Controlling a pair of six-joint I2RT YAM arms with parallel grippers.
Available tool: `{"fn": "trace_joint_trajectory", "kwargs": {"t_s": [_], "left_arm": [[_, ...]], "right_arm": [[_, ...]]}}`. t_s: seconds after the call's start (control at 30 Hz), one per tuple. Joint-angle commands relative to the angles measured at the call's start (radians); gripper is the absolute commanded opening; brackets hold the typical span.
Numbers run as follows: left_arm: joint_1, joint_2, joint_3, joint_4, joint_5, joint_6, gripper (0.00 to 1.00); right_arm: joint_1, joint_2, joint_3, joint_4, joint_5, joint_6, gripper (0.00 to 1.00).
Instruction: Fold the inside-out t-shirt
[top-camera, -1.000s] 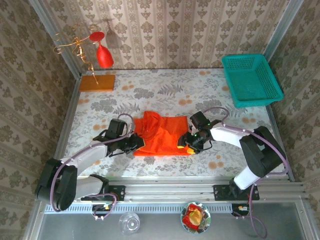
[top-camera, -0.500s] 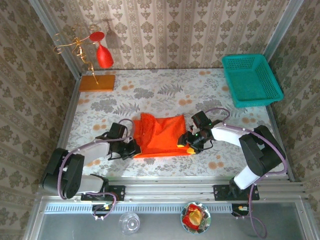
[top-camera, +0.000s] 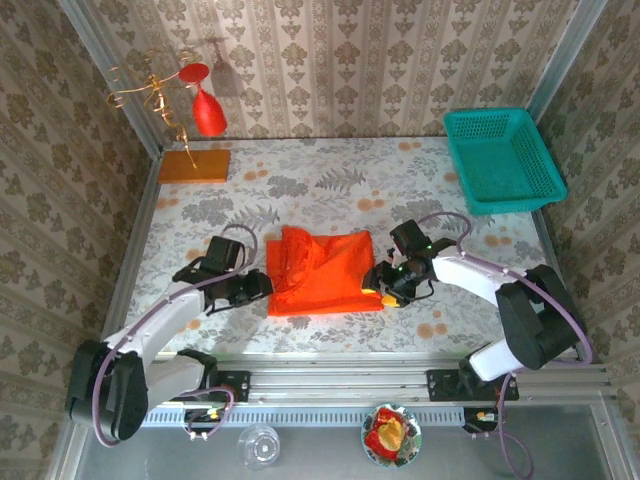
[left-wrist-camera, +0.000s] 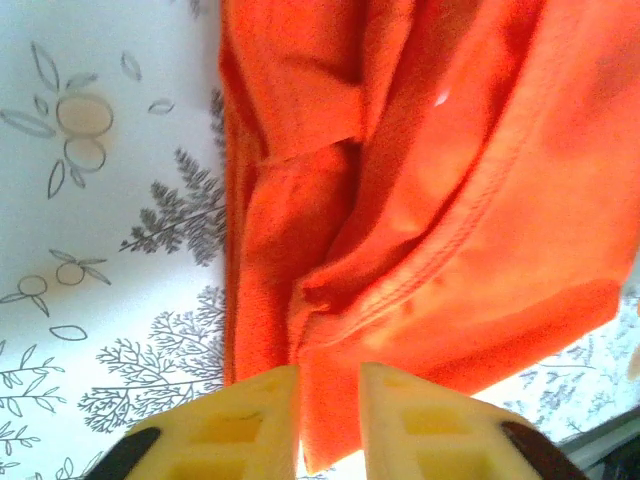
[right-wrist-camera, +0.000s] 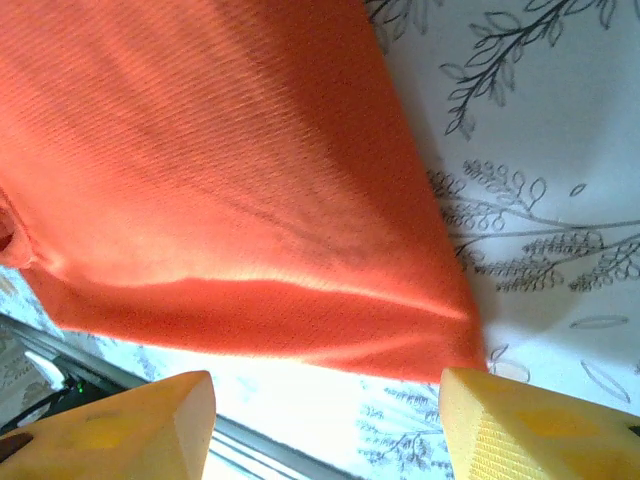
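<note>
Two arms reach in from either side toward the inside-out t-shirt (top-camera: 325, 272). It lies as a flattened, roughly rectangular bundle on the floral table (top-camera: 330, 185), about mid-width and toward the near edge.

Left gripper (top-camera: 258, 285): at the shirt's left edge. The wrist view shows its yellow fingers (left-wrist-camera: 250, 425) parted by a narrow gap, with a hemmed fold and the cloth's lower corner just beyond the tips. I cannot tell whether they touch the cloth.

Right gripper (top-camera: 380, 283): at the shirt's near right corner. Its fingers (right-wrist-camera: 520, 420) are spread wide, and the corner lies on the table between and ahead of them, not pinched.

Teal basket (top-camera: 503, 158): far right corner, well apart from the shirt.
</note>
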Motion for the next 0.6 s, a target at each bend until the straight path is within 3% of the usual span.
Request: {"fn": "trace_joint_trajectory", "kwargs": {"t_s": [0.0, 0.2, 0.4, 0.57], "left_arm": [[-0.006, 0.012, 0.018, -0.039, 0.014, 0.009, 0.17], [-0.132, 0.153, 0.022, 0.106, 0.086, -0.044, 0.09], [-0.133, 0.257, 0.015, 0.06, 0.012, -0.013, 0.08], [-0.097, 0.191, 0.07, 0.038, 0.007, 0.007, 0.13]], "right_arm": [[-0.002, -0.023, 0.039, -0.024, -0.043, -0.004, 0.63], [0.0, 0.058, 0.054, 0.038, -0.098, -0.025, 0.62], [0.001, 0.158, 0.023, 0.068, -0.068, -0.021, 0.62], [0.0, 0.09, 0.035, 0.046, -0.039, -0.038, 0.62]]}}
